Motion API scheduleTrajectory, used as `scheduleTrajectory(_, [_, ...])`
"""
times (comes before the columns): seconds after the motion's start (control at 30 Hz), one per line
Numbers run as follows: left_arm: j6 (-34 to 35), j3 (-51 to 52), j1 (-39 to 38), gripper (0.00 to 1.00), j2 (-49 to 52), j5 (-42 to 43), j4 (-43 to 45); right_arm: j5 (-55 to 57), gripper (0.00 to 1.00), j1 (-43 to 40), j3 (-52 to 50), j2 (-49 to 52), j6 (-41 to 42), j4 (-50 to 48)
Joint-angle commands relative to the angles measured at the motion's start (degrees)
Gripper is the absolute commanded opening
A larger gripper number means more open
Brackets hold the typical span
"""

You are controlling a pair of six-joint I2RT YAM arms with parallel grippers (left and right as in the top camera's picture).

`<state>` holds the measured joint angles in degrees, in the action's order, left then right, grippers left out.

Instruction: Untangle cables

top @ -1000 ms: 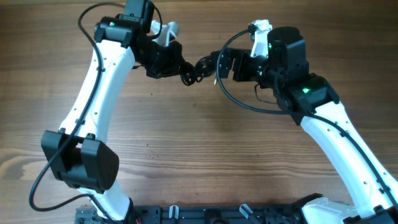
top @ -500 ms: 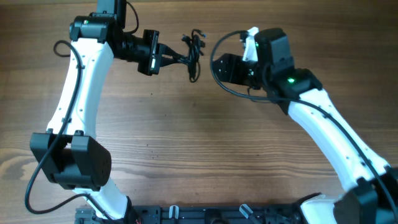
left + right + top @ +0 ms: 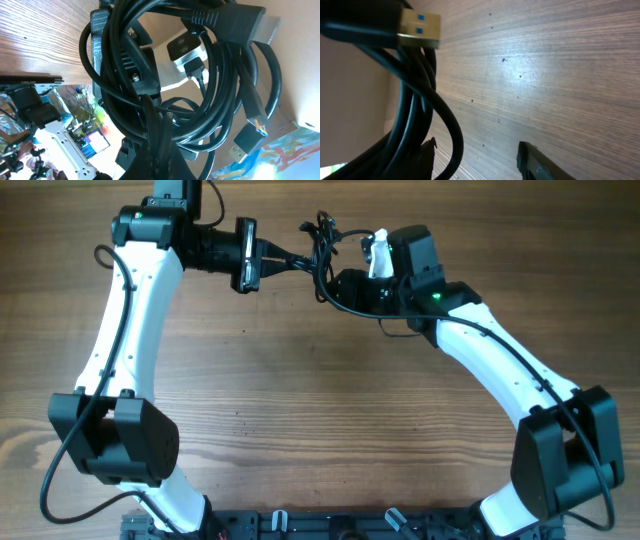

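The cables (image 3: 321, 238) are a small bundle of thin black cords with plug ends, hanging at the far middle of the table. My left gripper (image 3: 296, 262) is shut on the bundle from the left. In the left wrist view the coiled cables (image 3: 215, 95) and several plugs fill the frame above the closed fingers (image 3: 157, 150). My right gripper (image 3: 338, 282) is open just right of and below the bundle. In the right wrist view a loop of the cables (image 3: 415, 105) with a gold USB plug (image 3: 420, 22) passes beside the left finger of the open jaws (image 3: 476, 147).
The wooden table (image 3: 330, 410) spans the view. The right arm's own thicker black wire (image 3: 372, 323) loops under its wrist. A black base rail (image 3: 350, 525) runs along the near edge. The left arm's base (image 3: 115, 435) stands at the near left.
The left gripper has carried the bundle toward the far edge and a little right. The right arm has swung left and down after it, so its open jaws are now at the bundle.
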<state>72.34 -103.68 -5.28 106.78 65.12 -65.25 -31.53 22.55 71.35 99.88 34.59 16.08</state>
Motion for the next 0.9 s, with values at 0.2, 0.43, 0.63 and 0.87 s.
scheduleTrajectory(0.2, [-7.96, -0.92, 0.57, 0.04, -1.03, -2.60, 4.42, 9.53, 0.04, -0.09, 0.92, 2.01, 2.97, 4.37])
scheduleTrajectory(0.43, [-13.68, -0.90, 4.00, 0.04, -1.03, -40.68, 0.83, 17.64, 0.04, -4.04, 0.92, -6.47, -4.90, 17.42])
scheduleTrajectory(0.63, [-13.86, -0.90, 4.07, 0.04, -1.03, -44.06, 0.31, 19.65, 0.04, -4.02, 0.92, -16.65, -6.01, 22.34])
scheduleTrajectory(0.87, [-14.88, -0.90, 4.07, 0.04, -1.03, -29.92, 4.20, 13.42, 0.04, -2.97, 0.92, -16.17, -1.55, 23.45])
